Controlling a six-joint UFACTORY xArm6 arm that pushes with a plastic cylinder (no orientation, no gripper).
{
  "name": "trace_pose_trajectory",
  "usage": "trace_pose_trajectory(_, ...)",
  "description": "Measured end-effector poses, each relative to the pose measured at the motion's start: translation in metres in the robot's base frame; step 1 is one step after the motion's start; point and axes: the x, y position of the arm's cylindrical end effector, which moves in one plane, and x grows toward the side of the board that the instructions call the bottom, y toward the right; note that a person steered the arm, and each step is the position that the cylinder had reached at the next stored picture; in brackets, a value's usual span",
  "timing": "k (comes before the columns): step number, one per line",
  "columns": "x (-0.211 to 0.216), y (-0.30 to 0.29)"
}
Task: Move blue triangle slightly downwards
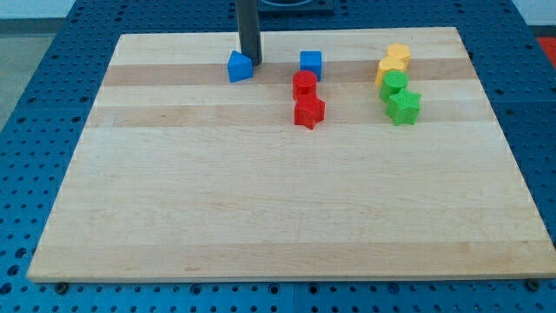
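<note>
The blue triangle block lies near the view's top edge of the wooden board, left of centre. My tip stands just at its upper right side, touching or nearly touching it. The dark rod rises from there out of the view's top.
A blue cube sits to the right of the tip. Below it are a red cylinder and a red star. Further right are two yellow blocks, a green cylinder and a green star.
</note>
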Motion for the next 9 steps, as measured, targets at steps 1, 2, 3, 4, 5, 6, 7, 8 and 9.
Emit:
trace_pose_trajectory(1,-0.005,-0.007)
trace_pose_trajectory(2,-0.020,-0.033)
trace_pose_trajectory(3,-0.024,-0.052)
trace_pose_trajectory(4,-0.024,-0.052)
trace_pose_trajectory(5,-0.022,-0.037)
trace_pose_trajectory(6,-0.012,-0.025)
trace_pose_trajectory(7,-0.005,-0.035)
trace_pose_trajectory(8,0.002,-0.042)
trace_pose_trajectory(9,0.013,-0.042)
